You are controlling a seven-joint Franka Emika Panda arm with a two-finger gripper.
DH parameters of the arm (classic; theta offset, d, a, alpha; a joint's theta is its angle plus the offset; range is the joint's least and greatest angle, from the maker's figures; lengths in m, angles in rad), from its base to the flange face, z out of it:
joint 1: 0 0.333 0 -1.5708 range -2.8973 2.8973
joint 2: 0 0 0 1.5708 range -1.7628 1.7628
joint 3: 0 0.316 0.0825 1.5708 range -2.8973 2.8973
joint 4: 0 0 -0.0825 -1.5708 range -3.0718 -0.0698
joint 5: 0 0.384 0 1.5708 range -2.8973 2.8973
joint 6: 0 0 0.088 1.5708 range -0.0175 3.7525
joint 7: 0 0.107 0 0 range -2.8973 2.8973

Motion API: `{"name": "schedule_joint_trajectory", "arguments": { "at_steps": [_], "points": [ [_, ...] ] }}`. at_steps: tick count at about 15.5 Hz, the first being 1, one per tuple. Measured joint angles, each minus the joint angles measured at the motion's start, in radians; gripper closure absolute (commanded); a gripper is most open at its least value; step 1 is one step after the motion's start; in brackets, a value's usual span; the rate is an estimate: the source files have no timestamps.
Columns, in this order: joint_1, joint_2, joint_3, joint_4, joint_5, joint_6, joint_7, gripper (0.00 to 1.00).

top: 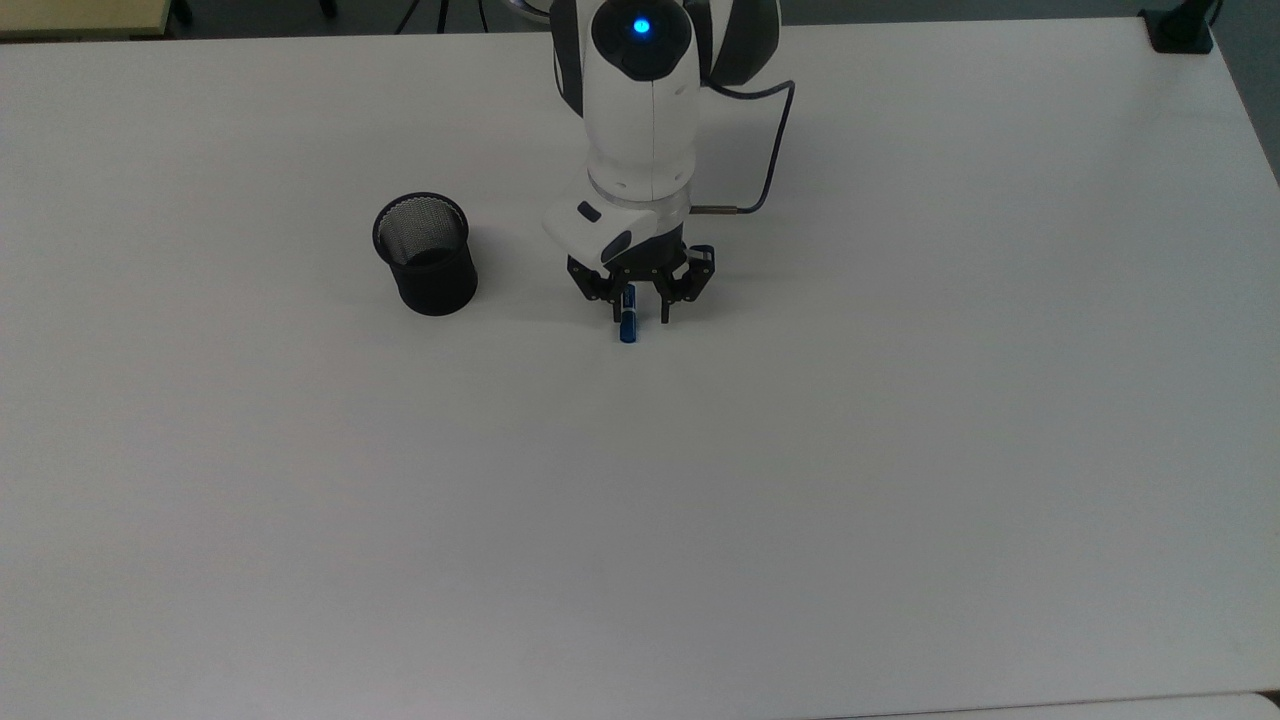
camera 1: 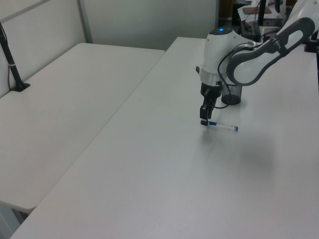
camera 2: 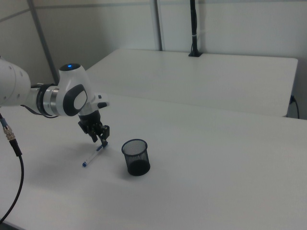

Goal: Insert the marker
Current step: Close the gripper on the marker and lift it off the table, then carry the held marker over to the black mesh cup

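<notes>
On the white tabletop (top: 900, 450) we see the slim white-barrelled marker with its blue cap (top: 628, 328) lying flat, well apart from the black mesh cup (top: 424, 253), which stands upright towards the top view's left. Our black two-finger gripper (top: 637, 316) has its jaws parted to either side of the marker near the capped end, holding nothing as yet; in the left view the gripper (camera 1: 204, 120) sits low at the marker's (camera 1: 224, 126) blue end, just at the table surface, and in the right view the gripper (camera 2: 102, 142) hangs over the same end of the marker (camera 2: 92, 157).

We judge the grasp to be the step in hand. Because the fingers straddle the marker close to one end, not the middle, a closing pinch could let the long free barrel swing or droop once lifted, and a tilted marker may catch the cup's rim instead of dropping in. If the fingers close unevenly, the round barrel could also roll away across the smooth table. Pressing too low risks scraping the tabletop.
</notes>
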Motion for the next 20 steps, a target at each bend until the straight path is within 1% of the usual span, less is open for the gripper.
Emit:
{"name": "schedule_joint_trajectory", "arguments": {
  "at_steps": [2,4,5,6,8,13,15,17,20],
  "points": [
    [0.000,0.015,0.000,0.000,-0.021,0.019,0.007,0.53],
    [0.000,0.027,0.000,0.000,-0.061,0.021,0.033,0.68],
    [0.000,0.032,0.000,0.000,-0.078,0.022,0.043,0.79],
    [0.001,0.035,0.001,0.002,-0.089,0.024,0.051,0.94],
    [0.003,0.035,0.002,0.003,-0.100,0.024,0.067,1.00],
    [-0.003,0.030,0.000,0.016,-0.104,0.025,0.080,1.00],
    [-0.009,0.012,-0.002,0.025,-0.104,0.025,0.084,1.00],
    [-0.036,-0.038,-0.003,0.031,-0.104,0.024,0.084,1.00],
    [-0.098,-0.161,-0.005,0.029,-0.104,-0.006,0.080,1.00]
  ]
}}
